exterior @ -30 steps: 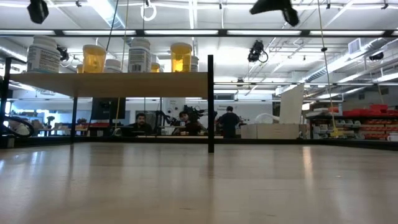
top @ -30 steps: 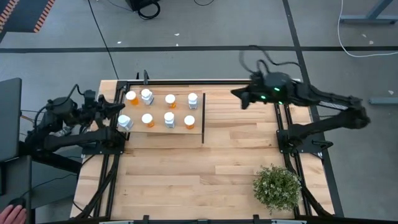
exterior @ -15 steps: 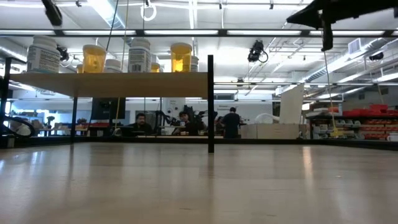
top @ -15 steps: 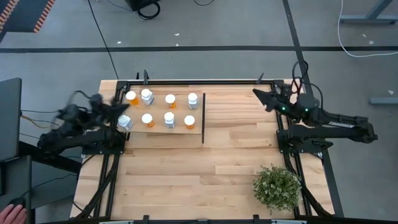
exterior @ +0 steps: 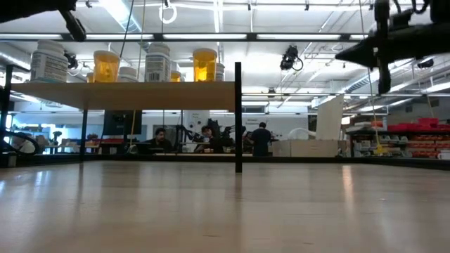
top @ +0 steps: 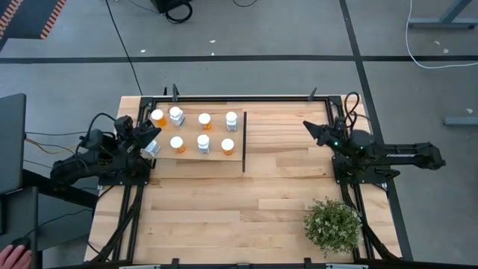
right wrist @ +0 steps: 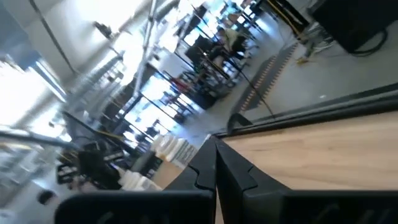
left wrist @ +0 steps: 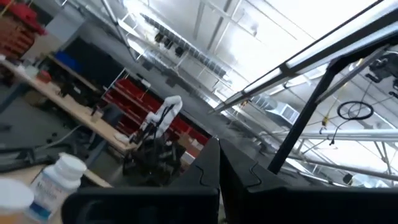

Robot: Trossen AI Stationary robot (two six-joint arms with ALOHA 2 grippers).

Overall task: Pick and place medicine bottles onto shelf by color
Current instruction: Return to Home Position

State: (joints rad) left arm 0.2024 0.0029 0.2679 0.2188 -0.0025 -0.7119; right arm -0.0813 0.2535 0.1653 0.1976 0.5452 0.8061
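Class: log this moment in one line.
medicine bottles: on shelf | left gripper: shut, at shelf's left edge | right gripper: shut, off shelf

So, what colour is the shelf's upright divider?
The divider is black; the low view shows it best.

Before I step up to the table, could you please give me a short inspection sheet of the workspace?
Surface: plank table in a black frame; no damage seen.
Job's things: eight medicine bottles upright on the shelf, in two rows of four, orange and white mixed.
Clutter: potted plant at a table corner on the right arm's side.
Hands: left hand by the shelf's left edge; right hand over the table, right of the shelf; both shut and empty.
Cables: black cable across the floor; cable loop at the right arm.
Surroundings: people seated beyond the table; red bins.
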